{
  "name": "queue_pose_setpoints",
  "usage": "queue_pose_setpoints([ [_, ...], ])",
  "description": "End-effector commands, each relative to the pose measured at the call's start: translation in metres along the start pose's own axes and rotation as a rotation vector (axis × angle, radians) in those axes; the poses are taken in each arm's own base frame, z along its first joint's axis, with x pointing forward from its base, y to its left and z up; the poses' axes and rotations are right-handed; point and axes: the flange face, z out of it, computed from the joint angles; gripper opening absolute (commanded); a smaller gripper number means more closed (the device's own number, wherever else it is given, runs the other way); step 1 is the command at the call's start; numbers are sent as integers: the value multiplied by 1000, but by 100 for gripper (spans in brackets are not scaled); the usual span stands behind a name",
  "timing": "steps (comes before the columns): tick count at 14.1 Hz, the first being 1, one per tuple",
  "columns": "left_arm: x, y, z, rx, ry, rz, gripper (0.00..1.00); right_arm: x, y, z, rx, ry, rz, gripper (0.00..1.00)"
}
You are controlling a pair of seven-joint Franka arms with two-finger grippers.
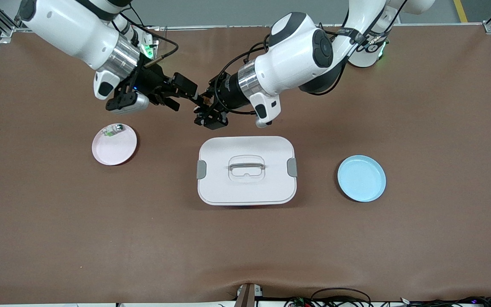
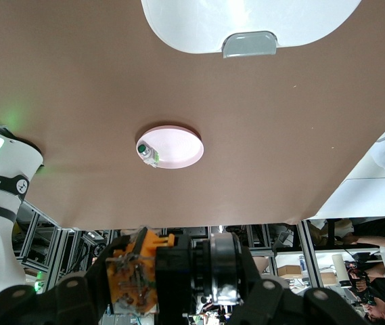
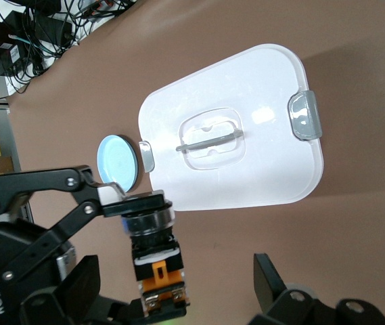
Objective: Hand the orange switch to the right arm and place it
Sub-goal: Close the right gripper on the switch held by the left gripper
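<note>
The orange switch, a small black push-button with an orange block at one end and a silver collar, hangs in the air between the two grippers, over the table beside the white box. My left gripper is shut on it; the left wrist view shows it lying across that gripper. My right gripper is open, its fingers either side of the switch's orange end without touching, as the right wrist view shows.
A white lidded box stands mid-table. A pink plate with a small clear-silver green-marked part lies toward the right arm's end. A blue plate lies toward the left arm's end.
</note>
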Motion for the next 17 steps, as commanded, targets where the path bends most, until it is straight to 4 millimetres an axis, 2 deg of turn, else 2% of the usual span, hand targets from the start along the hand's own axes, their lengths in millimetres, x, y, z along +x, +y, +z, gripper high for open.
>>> queue_pose_setpoints([
  [1, -6, -1, -5, -17, 5, -9, 28, -10, 0, 6, 20, 14, -9, 100],
  [10, -7, -2, -5, -16, 4, -9, 28, -17, -5, 18, 18, 9, -22, 100],
  [14, -6, -2, -4, -15, 6, -9, 28, -18, -5, 21, 16, 2, -7, 66],
  [15, -6, -2, -4, -16, 7, -8, 28, -18, -6, 20, 18, 4, -9, 50],
  [17, -6, -2, -4, -16, 7, -6, 28, -20, -7, 22, 16, -1, -12, 2],
])
